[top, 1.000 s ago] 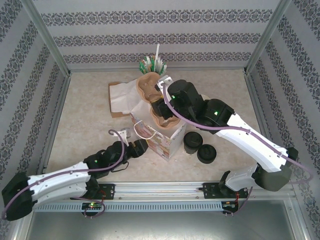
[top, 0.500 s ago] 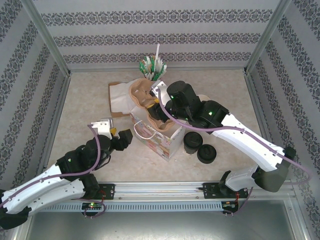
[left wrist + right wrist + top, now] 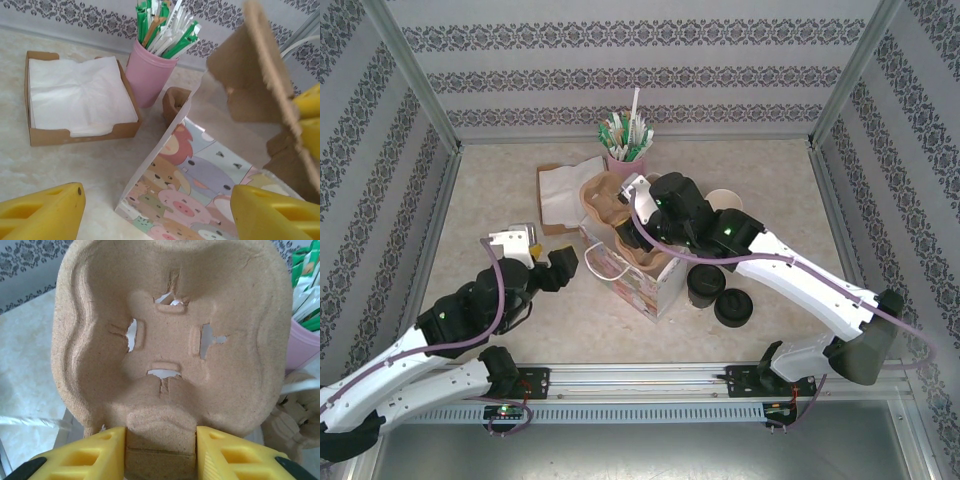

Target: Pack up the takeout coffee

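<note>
Tabletop (image 3: 780, 190) of pale marbled finish carries all items; positions below are given relative to the gift bag.

Gift bag (image 3: 650, 288), printed with cartoon animals, stands upright near the middle of the table with its mouth open.

Pulp cup carrier (image 3: 170, 340), brown moulded fibre, is held on edge and tilted over the mouth of the bag. Whether its lower edge is inside the bag cannot be determined.

Napkin box (image 3: 75, 136), brown card filled with white napkins, lies beyond the bag and to its left.

Right gripper (image 3: 160, 445) is clamped on the ridge at the middle of the carrier, one yellow finger on each side.

Left gripper (image 3: 155, 210) hovers just left of the bag, jaws spread wide, grasping nothing.

Pink cup (image 3: 150, 75), filled with green and white sticks, stands beyond the bag, just right of the napkin box.

Stack of cream cups (image 3: 725, 200) stands beyond the bag and to its right, partly behind the right arm.

Takeout coffee (image 3: 733, 308), seen as a black disc, sits on the table to the right of the bag, outside it and well apart from both grippers.

Pile of black lids (image 3: 705, 284) sits between the coffee and the bag, just beside both.
</note>
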`<state>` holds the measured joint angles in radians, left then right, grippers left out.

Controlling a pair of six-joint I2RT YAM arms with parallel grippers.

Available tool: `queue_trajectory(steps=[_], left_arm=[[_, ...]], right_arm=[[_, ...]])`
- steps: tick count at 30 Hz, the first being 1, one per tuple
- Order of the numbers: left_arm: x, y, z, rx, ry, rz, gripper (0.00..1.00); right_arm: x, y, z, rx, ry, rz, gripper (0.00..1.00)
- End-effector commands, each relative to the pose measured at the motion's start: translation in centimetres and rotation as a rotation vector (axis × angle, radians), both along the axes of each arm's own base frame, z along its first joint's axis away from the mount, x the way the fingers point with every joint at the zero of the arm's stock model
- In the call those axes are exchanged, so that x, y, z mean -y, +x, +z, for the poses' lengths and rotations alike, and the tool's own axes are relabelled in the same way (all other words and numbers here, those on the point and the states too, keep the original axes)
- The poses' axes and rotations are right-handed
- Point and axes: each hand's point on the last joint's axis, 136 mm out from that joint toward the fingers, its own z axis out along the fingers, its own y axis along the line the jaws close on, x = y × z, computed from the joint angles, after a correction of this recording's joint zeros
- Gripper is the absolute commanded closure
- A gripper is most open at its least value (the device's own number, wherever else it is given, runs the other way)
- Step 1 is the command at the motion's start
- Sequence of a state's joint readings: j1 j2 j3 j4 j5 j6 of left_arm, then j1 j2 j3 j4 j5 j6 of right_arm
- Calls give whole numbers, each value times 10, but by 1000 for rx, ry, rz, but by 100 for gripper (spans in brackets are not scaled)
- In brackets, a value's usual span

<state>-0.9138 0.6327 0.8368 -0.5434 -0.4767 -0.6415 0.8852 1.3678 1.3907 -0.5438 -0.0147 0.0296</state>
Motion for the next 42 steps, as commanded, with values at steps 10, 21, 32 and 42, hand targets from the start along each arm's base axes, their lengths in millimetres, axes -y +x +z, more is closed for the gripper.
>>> queue_trajectory(steps=[10,21,32,42], left_arm=[[-1,14,27,-12,82,-19,21],[21,35,35,-108,5,-172,18],[32,55,25,-198,-26,-257,19],[29,65,19,-216,-34,-240,21]], right_arm=[[19,-12,15,16,46,-12,61],[27,-16,5,-14,-19,-19,61],[29,-16,-4,-38,-55,-23,61],[27,-14,-22,-85,-132,-18,61]])
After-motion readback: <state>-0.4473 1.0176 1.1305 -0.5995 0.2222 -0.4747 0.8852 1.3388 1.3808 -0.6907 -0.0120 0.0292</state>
